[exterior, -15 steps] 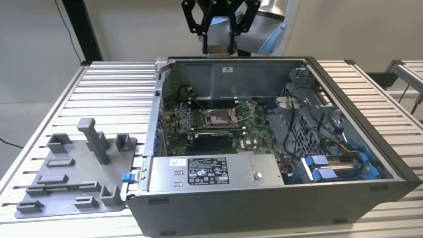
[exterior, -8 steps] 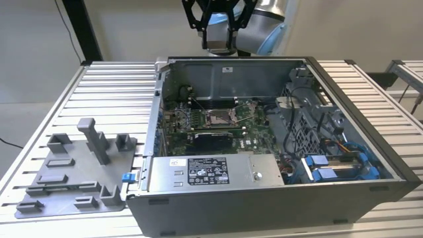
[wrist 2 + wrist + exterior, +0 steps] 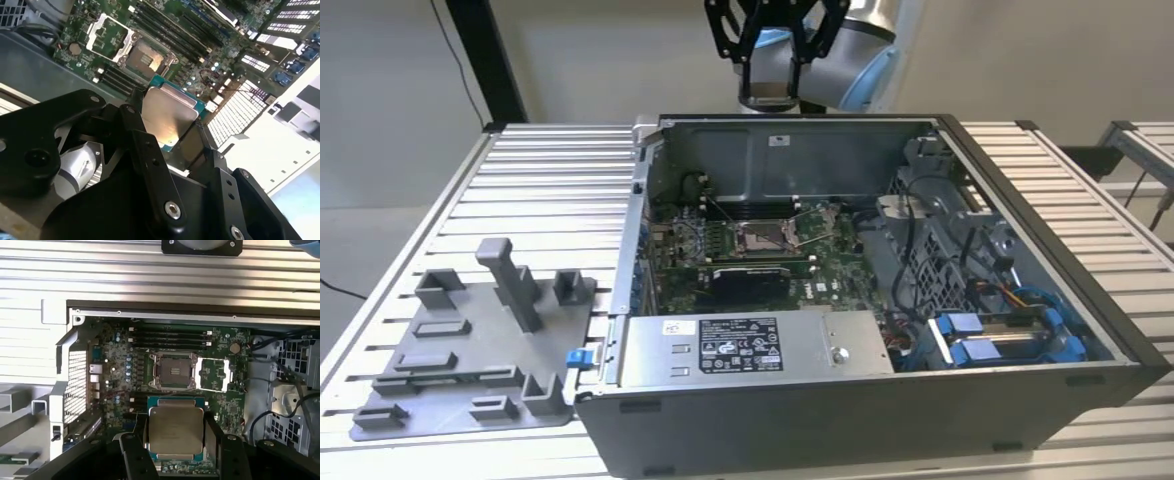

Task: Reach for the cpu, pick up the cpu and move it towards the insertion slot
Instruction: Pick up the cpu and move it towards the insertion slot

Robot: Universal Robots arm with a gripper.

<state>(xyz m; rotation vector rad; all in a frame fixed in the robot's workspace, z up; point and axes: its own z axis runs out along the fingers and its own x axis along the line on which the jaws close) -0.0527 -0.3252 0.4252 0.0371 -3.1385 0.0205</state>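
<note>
The cpu (image 3: pixel 176 432) is a flat square chip with a silvery top and a green rim. My gripper (image 3: pixel 176 436) is shut on it, one black finger (image 3: pixel 134 452) on each side. In the second wrist view the cpu (image 3: pixel 167 115) also sits between the fingers (image 3: pixel 145 150) of the gripper (image 3: pixel 170 131). The insertion slot (image 3: pixel 173 371) lies open on the green board just beyond the chip, its metal frame (image 3: pixel 215 375) flipped aside. In the exterior view the gripper (image 3: pixel 771 40) hangs high over the case's far wall, well above the insertion slot (image 3: pixel 761 237).
The open computer case (image 3: pixel 854 430) stands on a slatted metal table (image 3: pixel 547 170). A labelled silver power-supply box (image 3: pixel 734 345) and a black card (image 3: pixel 747 285) lie near the slot. Cables and blue drive bays (image 3: pixel 1001 335) fill the exterior view's right. A grey tray (image 3: pixel 467 350) with posts sits left.
</note>
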